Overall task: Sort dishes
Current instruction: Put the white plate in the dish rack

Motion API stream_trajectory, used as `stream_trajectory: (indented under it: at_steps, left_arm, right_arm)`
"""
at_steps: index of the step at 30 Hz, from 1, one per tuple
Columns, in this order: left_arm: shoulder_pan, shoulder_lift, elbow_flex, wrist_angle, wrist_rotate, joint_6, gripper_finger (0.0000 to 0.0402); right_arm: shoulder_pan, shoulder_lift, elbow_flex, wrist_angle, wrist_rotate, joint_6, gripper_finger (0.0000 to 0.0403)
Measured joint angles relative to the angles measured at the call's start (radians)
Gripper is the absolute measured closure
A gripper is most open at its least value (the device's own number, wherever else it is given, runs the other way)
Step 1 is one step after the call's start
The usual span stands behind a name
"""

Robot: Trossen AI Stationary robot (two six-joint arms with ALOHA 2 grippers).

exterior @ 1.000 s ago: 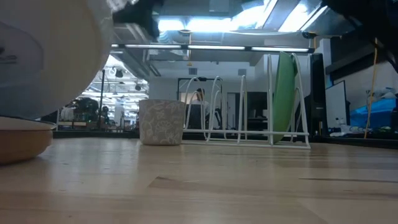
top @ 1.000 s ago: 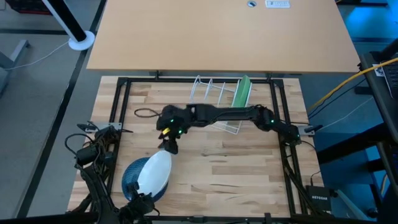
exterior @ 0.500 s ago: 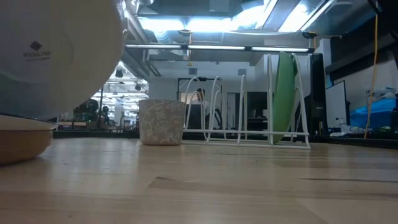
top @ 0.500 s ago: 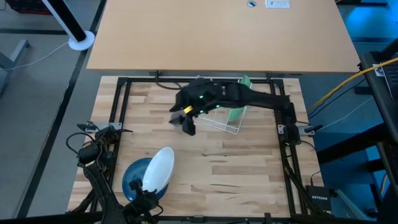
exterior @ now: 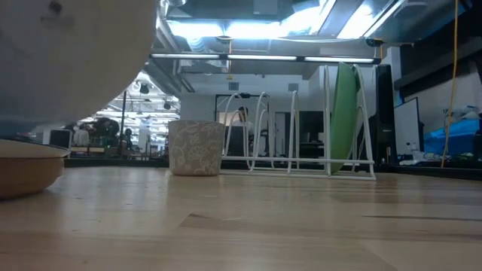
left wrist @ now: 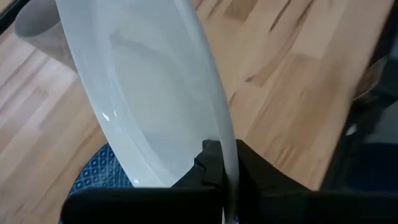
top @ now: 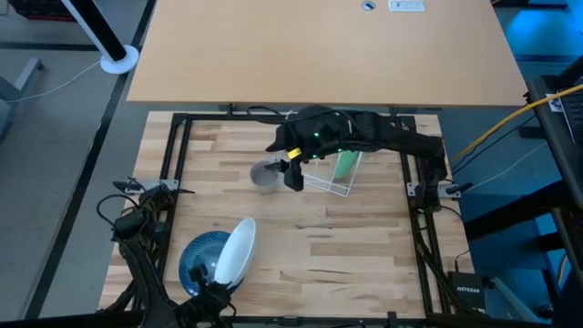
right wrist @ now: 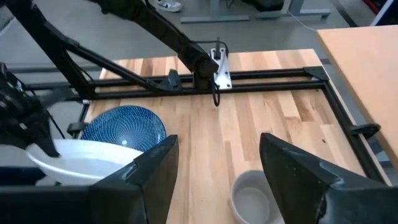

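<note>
My left gripper (top: 217,290) (left wrist: 225,163) is at the table's near edge, shut on the white plate (top: 233,255) (exterior: 68,60). That plate is tipped up over the dark blue plate (top: 196,260) (left wrist: 93,180). The blue plate, its outer side brown-orange in the low view, lies flat on the table. The green plate (top: 349,150) (exterior: 345,113) stands on edge in the white wire rack (top: 314,146). My right gripper (top: 293,175) (right wrist: 217,180) hangs open above the table beside the grey cup (top: 264,175) (right wrist: 252,196), touching nothing. My left gripper pinches the white plate's near rim (left wrist: 229,155) between its two fingers, coming from the table's near side. The plate is tilted steeply, its far rim (top: 246,223) raised. Whether its lower rim touches the blue plate, I cannot tell.
The rack stands at the table's far side with several empty slots (exterior: 256,128) left of the green plate. The grey cup (exterior: 196,147) sits just left of the rack. Bare wood (top: 346,246) lies at the middle and right. A black frame (top: 178,146) borders the table.
My right gripper has drawn back from the white plate's far rim, moving up and toward the far right, to the rack and cup. The white plate has tipped up steeper in my left gripper, its far rim rising, and the held near rim too.
</note>
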Motion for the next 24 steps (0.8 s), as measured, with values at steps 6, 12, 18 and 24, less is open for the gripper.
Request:
stream_trajectory:
  at_steps: [6,12,18,24]
  left_arm:
    - [0.013,0.0,0.085,-0.001,-0.074,0.019,0.0401]
    - [0.057,0.0,0.179,-0.003,-0.143,0.124,0.0401]
    - [0.13,0.0,0.269,0.011,-0.212,0.28,0.0401]
    - [0.253,-0.001,0.347,0.066,-0.221,0.502,0.0401]
  right_arm:
    - [-0.001,-0.028,-0.001,-0.026,0.003,-0.04,0.0175]
    - [-0.002,-0.103,-0.001,-0.044,0.064,-0.083,0.0175]
    - [-0.002,-0.211,0.0,-0.079,0.196,-0.117,0.0175]
    - [-0.002,-0.307,0.0,-0.127,0.282,-0.139,0.0175]
